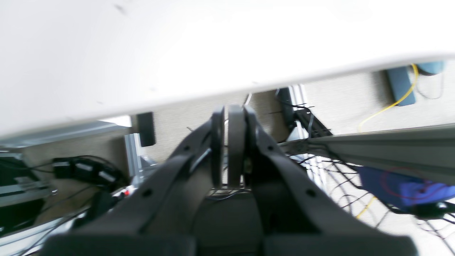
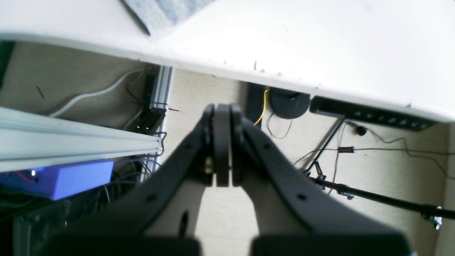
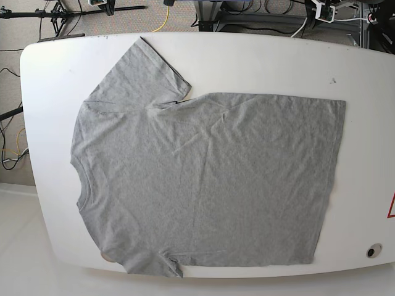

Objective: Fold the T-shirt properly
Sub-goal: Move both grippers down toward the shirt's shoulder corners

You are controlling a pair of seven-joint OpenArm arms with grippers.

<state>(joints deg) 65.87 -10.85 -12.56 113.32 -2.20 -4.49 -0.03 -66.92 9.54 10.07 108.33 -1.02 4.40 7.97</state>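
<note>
The grey T-shirt (image 3: 203,179) lies spread flat on the white table (image 3: 247,61), neck toward the left edge, hem toward the right, one sleeve (image 3: 145,71) pointing to the far edge. The other sleeve runs over the table's near edge. The tips of both grippers show at the top edge of the base view. My left gripper (image 1: 227,113) is shut and empty, hanging off the table's edge (image 1: 177,53) over the floor. My right gripper (image 2: 222,110) is also shut and empty, beyond the table edge (image 2: 320,42); a corner of grey cloth (image 2: 156,9) shows past it.
Below the far edge are aluminium rails (image 2: 71,142), a blue box (image 2: 78,177), a black round base (image 2: 289,103), a yellow cable (image 1: 394,103) and loose black wires. A small round fitting (image 3: 371,251) sits at the table's near right corner.
</note>
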